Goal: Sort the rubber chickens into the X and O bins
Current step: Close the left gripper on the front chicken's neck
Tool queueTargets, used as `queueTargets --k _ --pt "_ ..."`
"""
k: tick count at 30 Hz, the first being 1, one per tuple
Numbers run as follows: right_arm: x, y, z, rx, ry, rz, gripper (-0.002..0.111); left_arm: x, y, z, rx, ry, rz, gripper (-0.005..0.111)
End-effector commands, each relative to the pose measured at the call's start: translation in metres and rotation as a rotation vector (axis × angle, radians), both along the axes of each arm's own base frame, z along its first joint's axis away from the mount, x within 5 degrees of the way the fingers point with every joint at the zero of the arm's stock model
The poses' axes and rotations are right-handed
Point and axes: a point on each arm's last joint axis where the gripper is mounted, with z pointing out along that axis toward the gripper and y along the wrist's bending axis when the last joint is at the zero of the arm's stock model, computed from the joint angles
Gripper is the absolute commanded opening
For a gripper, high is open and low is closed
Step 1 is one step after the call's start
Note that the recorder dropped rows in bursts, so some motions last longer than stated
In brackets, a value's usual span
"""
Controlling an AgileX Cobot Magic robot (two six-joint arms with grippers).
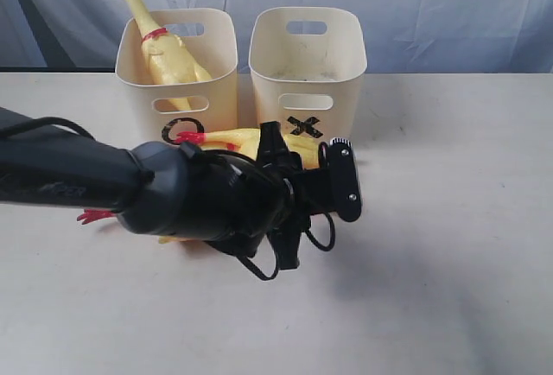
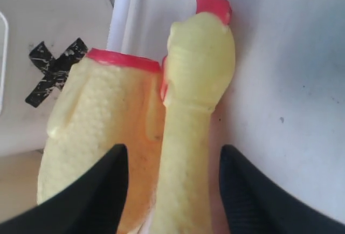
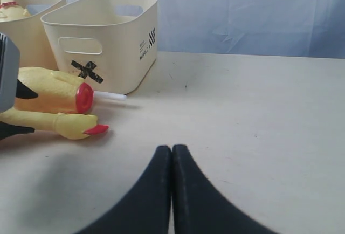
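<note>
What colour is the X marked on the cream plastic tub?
Black, patchy X mark on the cream plastic tub; clearest in left wrist view.

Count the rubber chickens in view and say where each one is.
3. One chicken stands in the O bin. On the table before the X bin lie the second chicken, nearer it, and the third chicken alongside; the left arm hides parts of both.

Black X [image 1: 304,126] marked on near wall of right bin [image 1: 337,81]. Black O [image 1: 181,121] marked on near wall of left bin [image 1: 223,90], partly hidden by arm [image 1: 60,187]. Small black print [image 3: 146,44] on a side wall of right bin, too small to read. Faint lettering on arm, illegible.
</note>
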Motion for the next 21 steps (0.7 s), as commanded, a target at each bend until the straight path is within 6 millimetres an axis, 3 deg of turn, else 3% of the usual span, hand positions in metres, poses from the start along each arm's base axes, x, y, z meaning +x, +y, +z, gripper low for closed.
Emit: queueTargets --k 1,10,21 --pt "0.000 0.000 0.000 -0.004 -0.010 0.001 -0.001 -0.002 -0.002 -0.005 0.025 0.020 -0.020 0.050" --pt "0.000 0.000 0.000 -0.004 -0.010 0.001 -0.001 -0.001 -0.001 -0.026 0.089 0.033 -0.031 0.050" --pt "0.000 0.000 0.000 -0.004 -0.010 0.001 -0.001 0.008 -0.011 -0.015 0.054 -0.004 -0.036 0.050"
